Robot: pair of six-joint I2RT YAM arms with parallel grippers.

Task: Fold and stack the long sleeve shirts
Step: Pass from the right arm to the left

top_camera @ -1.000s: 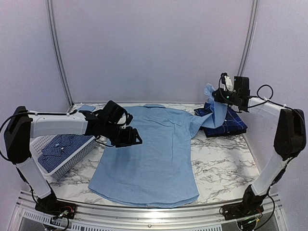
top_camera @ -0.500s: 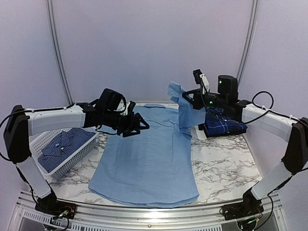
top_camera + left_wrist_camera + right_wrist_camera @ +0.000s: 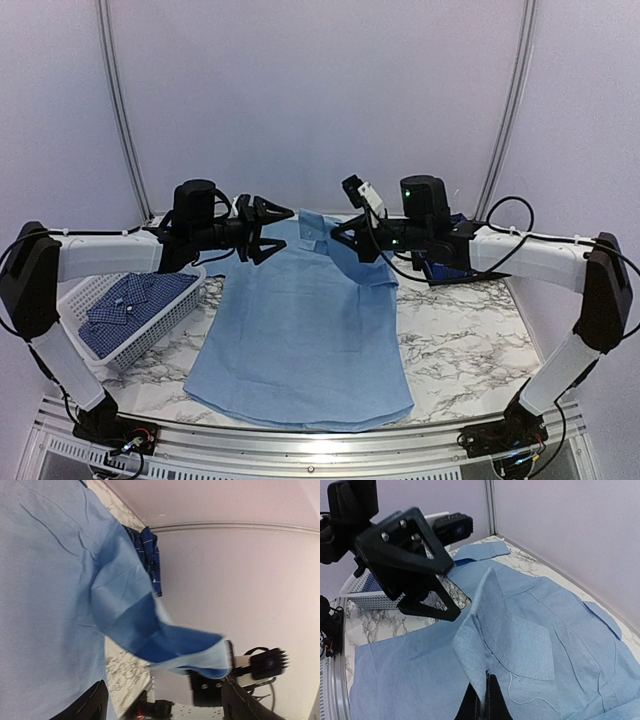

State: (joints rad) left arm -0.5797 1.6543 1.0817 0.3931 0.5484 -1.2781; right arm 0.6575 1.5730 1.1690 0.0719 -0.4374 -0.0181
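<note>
Clamped tight with the right gripper [image 3: 485,698] on the raised sleeve of the plain light blue collared cloth shirt [image 3: 300,340], spread flat on the white marbled tabletop [image 3: 460,340]; splayed wide, empty, at the left gripper [image 3: 282,230] near its collar

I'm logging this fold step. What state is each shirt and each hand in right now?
light blue shirt, spread flat on the table, one sleeve held up over its front.
navy plaid shirt, lying at far right, mostly hidden.
checked shirt, lying in the basket.
left hand, open, holding nothing.
right hand, shut on the sleeve.
</note>
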